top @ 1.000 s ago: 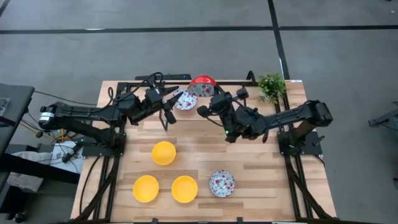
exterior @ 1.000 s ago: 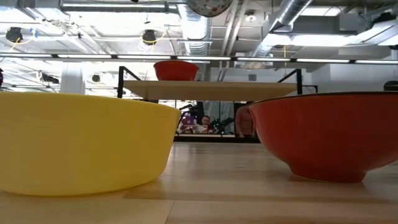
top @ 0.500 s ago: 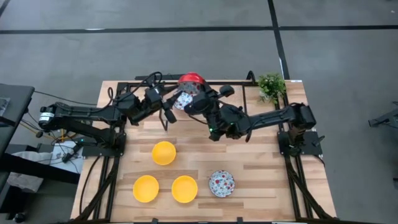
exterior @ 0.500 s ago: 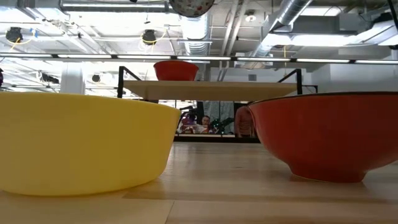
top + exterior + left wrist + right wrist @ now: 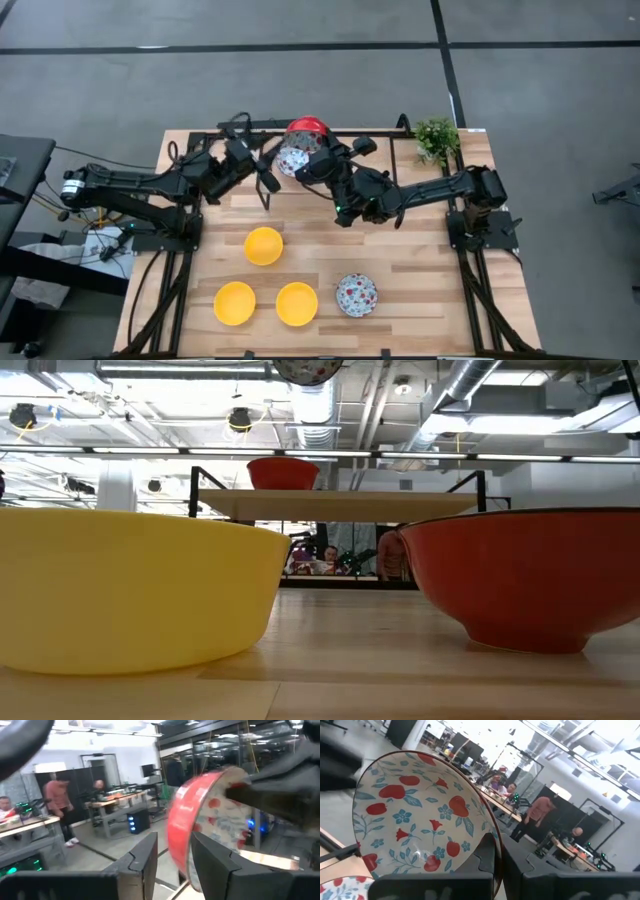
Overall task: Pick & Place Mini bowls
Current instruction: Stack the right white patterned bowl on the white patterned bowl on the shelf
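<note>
My right gripper (image 5: 313, 152) is shut on a patterned mini bowl (image 5: 307, 129), red outside (image 5: 182, 815), held on edge high above the table's far side; it shows at the low view's top (image 5: 308, 369). My left gripper (image 5: 267, 166) is open just left of it, its fingers (image 5: 145, 857) facing the bowl's red outside. Another patterned bowl (image 5: 293, 161) rests upright on a raised shelf (image 5: 340, 503) below them. Three yellow bowls (image 5: 263, 244) and one more patterned bowl (image 5: 355, 293) rest upright on the table. My right gripper pinches the bowl's rim (image 5: 489, 840), one finger on the patterned inside and one on the red outside. The bowl stands on edge, lifted clear of shelf and table, its opening turned toward the right arm. I cannot tell whether my left gripper touches the bowl.
A small green plant (image 5: 437, 137) stands at the table's far right corner. A black frame (image 5: 230, 128) runs along the far edge. Bare wood (image 5: 450, 280) lies at the near right. People show in the room beyond (image 5: 537, 815).
My right gripper has carried the patterned bowl toward the table's left, up to my left gripper, keeping it on edge and high. My left gripper has then drawn back a little toward the table's left. The bowls on the table and shelf have stayed put.
</note>
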